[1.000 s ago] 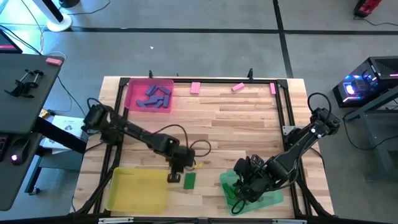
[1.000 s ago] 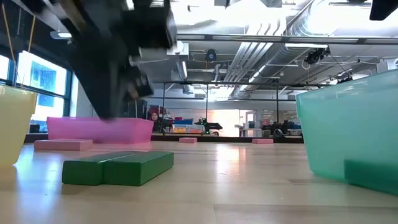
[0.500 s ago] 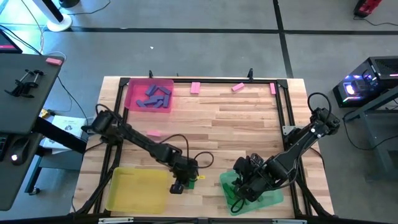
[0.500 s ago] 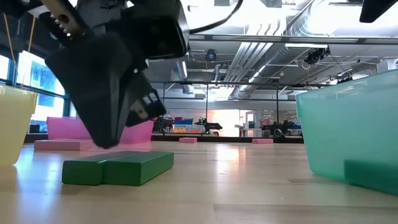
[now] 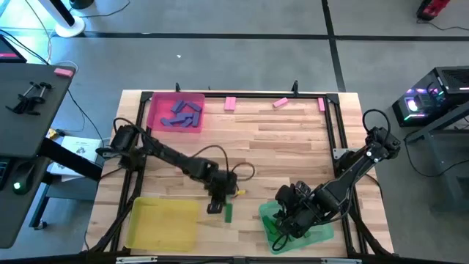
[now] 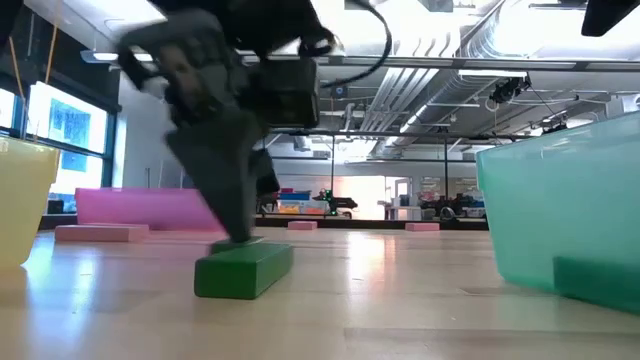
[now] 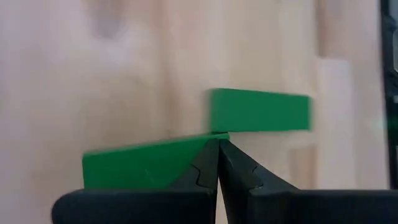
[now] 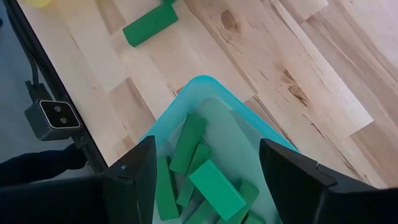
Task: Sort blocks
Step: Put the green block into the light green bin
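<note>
Item: green blocks (image 5: 228, 213) on the bare wood between the yellow tray (image 5: 163, 224) and the green tray (image 5: 319, 233).

Left gripper (image 5: 215, 207): fingers pressed together, nothing clamped; tips down on the near top edge of the closer green block (image 7: 146, 168). A second green block (image 7: 260, 111) lies just beyond the tips, its long axis crosswise to the fingers. In the low view the pair may read as one bar (image 6: 243, 270); motion blur there leaves the contact uncertain.

Relation that matters: the blocks lie directly under and ahead of the left gripper, so this arm is plainly the nearer. The green tray lies off to the side towards the other arm.

Right gripper (image 8: 205, 162): fingers partly open, empty, hovering over the green tray (image 8: 205, 93), which holds several green blocks (image 8: 214, 186). The loose blocks sit well apart from it, beyond the tray's rim.
</note>
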You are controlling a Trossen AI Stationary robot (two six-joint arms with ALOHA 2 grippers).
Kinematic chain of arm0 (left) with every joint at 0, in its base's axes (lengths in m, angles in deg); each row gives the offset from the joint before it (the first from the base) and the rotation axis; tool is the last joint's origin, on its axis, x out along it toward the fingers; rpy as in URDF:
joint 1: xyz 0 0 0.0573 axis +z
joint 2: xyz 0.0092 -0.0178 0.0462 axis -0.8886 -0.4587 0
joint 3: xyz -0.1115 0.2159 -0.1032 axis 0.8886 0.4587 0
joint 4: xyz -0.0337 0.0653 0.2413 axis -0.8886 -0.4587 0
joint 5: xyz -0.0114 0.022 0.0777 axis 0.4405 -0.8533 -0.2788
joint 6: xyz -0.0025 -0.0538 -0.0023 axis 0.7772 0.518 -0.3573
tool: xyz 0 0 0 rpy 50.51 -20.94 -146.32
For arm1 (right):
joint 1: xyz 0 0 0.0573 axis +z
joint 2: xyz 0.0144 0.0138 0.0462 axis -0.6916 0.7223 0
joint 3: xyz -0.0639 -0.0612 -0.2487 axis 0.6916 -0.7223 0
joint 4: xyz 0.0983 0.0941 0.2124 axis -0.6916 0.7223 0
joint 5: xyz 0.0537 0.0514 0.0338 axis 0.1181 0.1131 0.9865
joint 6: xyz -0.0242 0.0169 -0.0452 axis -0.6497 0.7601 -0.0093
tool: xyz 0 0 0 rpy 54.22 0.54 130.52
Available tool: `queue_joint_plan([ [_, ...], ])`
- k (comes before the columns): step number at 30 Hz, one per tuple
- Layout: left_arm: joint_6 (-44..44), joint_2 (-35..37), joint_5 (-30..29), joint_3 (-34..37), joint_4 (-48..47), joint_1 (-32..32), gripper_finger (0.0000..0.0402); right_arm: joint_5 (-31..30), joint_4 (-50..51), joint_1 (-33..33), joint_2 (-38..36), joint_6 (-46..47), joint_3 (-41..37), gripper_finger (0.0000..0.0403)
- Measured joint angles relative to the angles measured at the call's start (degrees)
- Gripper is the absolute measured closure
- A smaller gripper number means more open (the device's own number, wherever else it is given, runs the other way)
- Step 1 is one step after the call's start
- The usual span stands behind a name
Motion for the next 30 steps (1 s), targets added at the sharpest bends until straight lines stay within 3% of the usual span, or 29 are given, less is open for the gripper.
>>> queue_joint_plan([
  [6, -5.0, 0.0, -2.3, -0.1, -0.9, 6.5, 0.0401, -0.4, 0.0, 0.0, 0.0, 0.5, 0.0, 0.0183],
  [10, -14.1, 0.1, -2.5, -0.1, -4.6, 8.6, 0.0401, -0.4, -0.1, 0.0, 0.0, 0.5, 0.0, 0.0183],
  [17, -34.9, 1.0, -3.6, -0.9, -19.2, 7.6, 0.0401, -1.0, -0.1, 0.0, 0.0, 0.4, 0.0, 0.0183],
  [20, -39.5, 2.4, -7.5, -2.6, -23.0, 6.0, 0.0401, -3.0, -0.2, 0.0, 0.0, 0.4, 0.0, 0.0183],
  [26, -40.4, 7.0, -16.2, -7.3, -26.8, 2.5, 0.0401, -5.0, -0.3, -0.3, 0.0, 0.4, 0.0, 0.0183],
  [30, -28.3, 10.3, -18.1, -7.7, -28.0, 1.0, 0.0401, -4.9, -0.4, -0.4, 0.0, 0.4, 0.0, 0.0183],
])
